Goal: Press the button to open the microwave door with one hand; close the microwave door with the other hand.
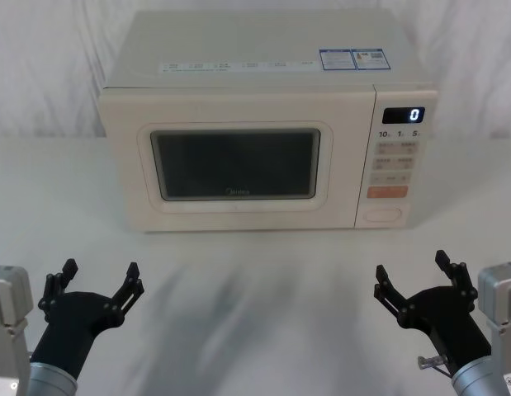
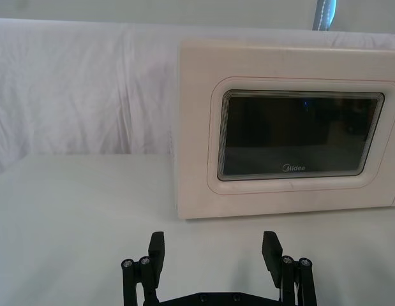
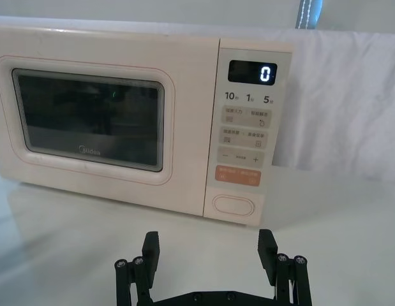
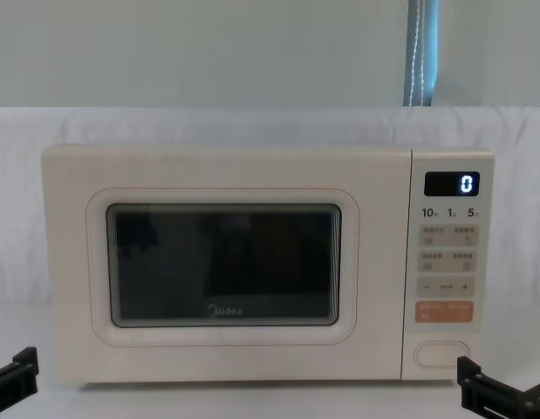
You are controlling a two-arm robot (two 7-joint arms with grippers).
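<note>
Microwave (image 1: pixel 263 124) sits at the far edge of the white-draped table (image 1: pixel 255 289), centred. The microwave door (image 1: pixel 234 161) is flush with the cabinet, fully closed, its dark window facing the robot. The control panel (image 1: pixel 397 161) is on the door's right side and its display reads 0. The button (image 1: pixel 382 215) is the lowest key on that panel, directly below the orange key (image 1: pixel 387 191), untouched.

Left gripper (image 1: pixel 101 283) hovers over the near-left part of the table, fingers spread wide, nothing held, well apart from the door. Right gripper (image 1: pixel 416 276) hovers over the near-right part, fingers also spread wide and empty, roughly in line with the panel but well short of the button.
</note>
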